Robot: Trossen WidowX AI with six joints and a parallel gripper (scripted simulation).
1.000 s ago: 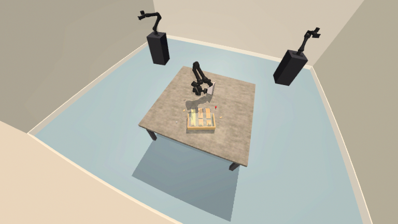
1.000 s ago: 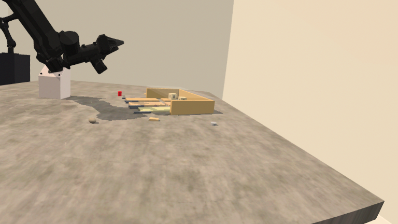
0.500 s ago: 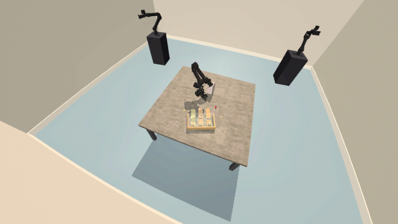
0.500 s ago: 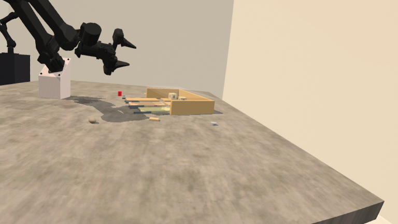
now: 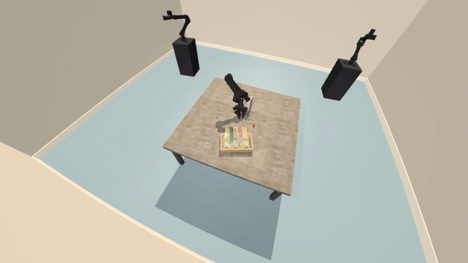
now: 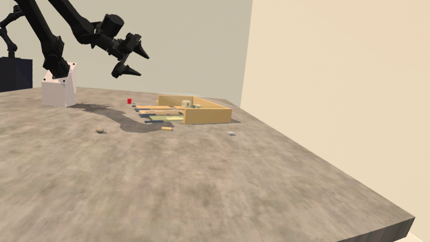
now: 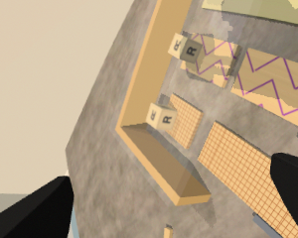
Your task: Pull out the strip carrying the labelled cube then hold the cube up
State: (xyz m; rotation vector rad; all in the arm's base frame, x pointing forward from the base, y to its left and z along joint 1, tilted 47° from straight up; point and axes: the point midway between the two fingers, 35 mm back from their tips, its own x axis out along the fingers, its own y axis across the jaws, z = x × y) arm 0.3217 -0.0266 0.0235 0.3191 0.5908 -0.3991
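Note:
My gripper (image 5: 242, 117) (image 6: 144, 66) (image 7: 173, 177) is open and empty, above the table on the robot's side of the three-walled tray (image 5: 236, 150) (image 6: 207, 116) (image 7: 149, 74). A pale green strip (image 5: 227, 136) (image 6: 166, 118) (image 7: 268, 11) looks unbroken; only a corner of its far end is in the wrist view. A zigzag-patterned strip (image 5: 235, 133) (image 7: 275, 81) and a grid-patterned strip (image 5: 244, 133) (image 7: 240, 169) are each split by a gap. One cube marked R (image 7: 185, 47) sits at the zigzag strip's far piece, another (image 7: 161, 116) at the grid strip's far piece. Any cube on the green strip is unclear.
A red cylinder (image 5: 253, 125) (image 6: 129, 101) stands near the tray's open side. A pebble (image 6: 99, 130), a small yellow block (image 6: 166, 128) and a grey disc (image 6: 230, 133) lie outside the tray. Another yellow block (image 5: 259, 138) (image 7: 168, 232) lies beyond the grid strip's side.

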